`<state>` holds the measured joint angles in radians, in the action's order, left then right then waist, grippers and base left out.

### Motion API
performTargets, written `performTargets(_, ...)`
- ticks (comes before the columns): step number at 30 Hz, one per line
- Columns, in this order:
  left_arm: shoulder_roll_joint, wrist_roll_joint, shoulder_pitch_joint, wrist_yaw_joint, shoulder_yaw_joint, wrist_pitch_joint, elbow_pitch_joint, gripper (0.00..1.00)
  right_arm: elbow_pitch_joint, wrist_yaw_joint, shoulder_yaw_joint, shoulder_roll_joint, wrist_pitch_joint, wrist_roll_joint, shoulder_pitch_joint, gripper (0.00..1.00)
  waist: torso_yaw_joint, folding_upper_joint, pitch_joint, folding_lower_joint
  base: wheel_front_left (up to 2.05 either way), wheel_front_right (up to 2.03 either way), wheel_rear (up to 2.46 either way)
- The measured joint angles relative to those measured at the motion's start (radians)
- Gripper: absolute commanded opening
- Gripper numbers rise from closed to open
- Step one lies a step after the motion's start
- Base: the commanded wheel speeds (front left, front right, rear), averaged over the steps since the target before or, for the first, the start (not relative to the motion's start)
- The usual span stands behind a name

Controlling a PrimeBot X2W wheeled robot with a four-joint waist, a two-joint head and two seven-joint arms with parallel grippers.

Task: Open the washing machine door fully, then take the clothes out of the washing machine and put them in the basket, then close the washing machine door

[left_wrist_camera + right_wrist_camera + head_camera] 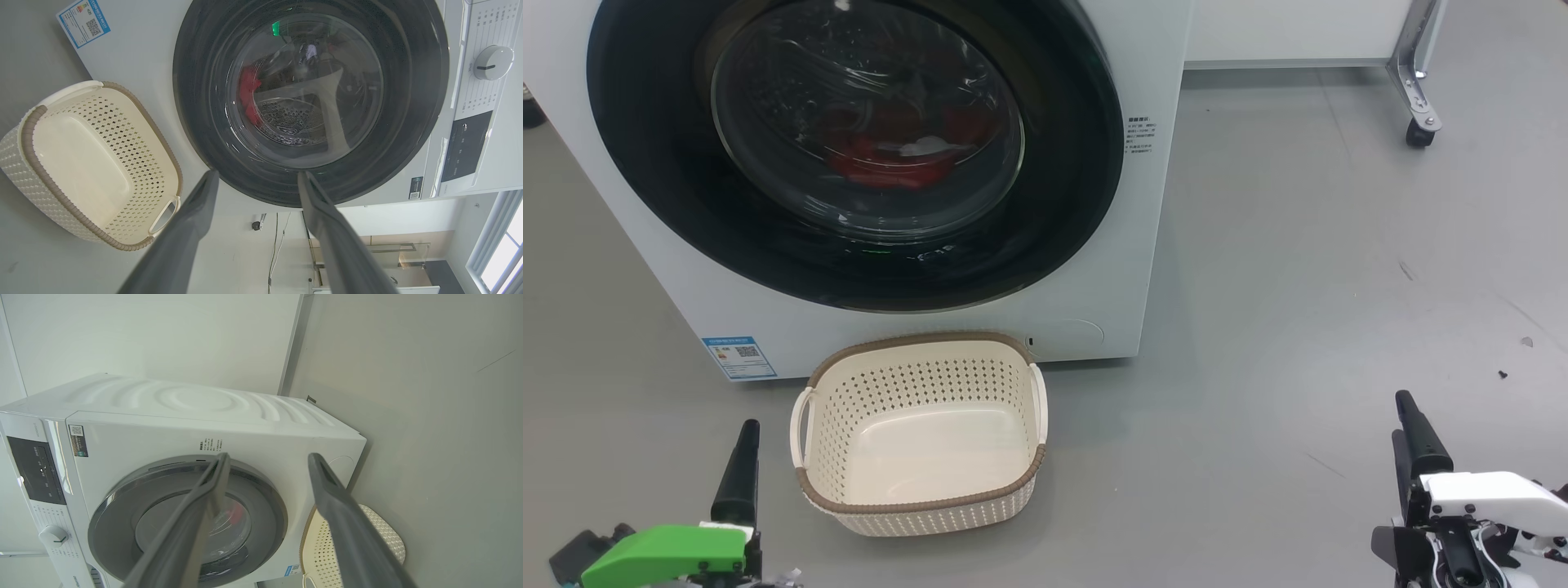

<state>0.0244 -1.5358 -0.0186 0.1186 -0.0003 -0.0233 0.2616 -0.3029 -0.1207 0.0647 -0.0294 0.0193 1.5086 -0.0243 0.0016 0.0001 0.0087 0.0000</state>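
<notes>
The white washing machine stands in front of me with the washing machine door shut flat against it. Red clothes with a bit of white show through the glass bowl, low in the drum. On the floor just before the machine sits the cream basket, with nothing in it. My left gripper is open and well short of the door, one dark finger to the left of the basket. My right gripper is open too, its finger far off to the basket's right, nothing between the fingers.
A caster of a white wheeled frame stands on the grey floor at the back right. The machine's control panel with a round knob lies above the door. A blue label marks the machine's lower left corner.
</notes>
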Motion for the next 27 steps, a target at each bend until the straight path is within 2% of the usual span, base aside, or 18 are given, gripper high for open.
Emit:
performTargets(5, 0.019, 0.041, -0.009, 0.000, -0.023, 0.018, -0.015, 1.00, 0.003, 0.000, -0.018, -0.015, -0.018, -0.049, -0.011, 1.00, 0.000, 0.0000, 0.001, 0.0000, 0.00, 0.00, 0.00)
performTargets(10, 0.046, 0.137, -0.013, 0.000, -0.055, 0.040, -0.026, 1.00, 0.004, 0.000, -0.051, -0.039, -0.040, -0.123, -0.019, 1.00, 0.001, 0.0000, 0.002, 0.0000, 0.00, 0.00, 0.00)
performTargets(21, 0.073, 0.323, -0.029, 0.001, -0.105, 0.081, -0.041, 1.00, 0.002, 0.001, -0.117, -0.090, -0.079, -0.346, -0.047, 1.00, 0.001, 0.0000, 0.004, 0.0000, 0.00, 0.00, 0.00)
performTargets(27, 0.086, 0.442, -0.037, -0.008, -0.122, 0.102, -0.053, 1.00, 0.007, 0.027, -0.145, -0.102, -0.100, -0.475, -0.067, 1.00, 0.001, 0.0000, 0.004, 0.0000, 0.00, 0.00, 0.00)
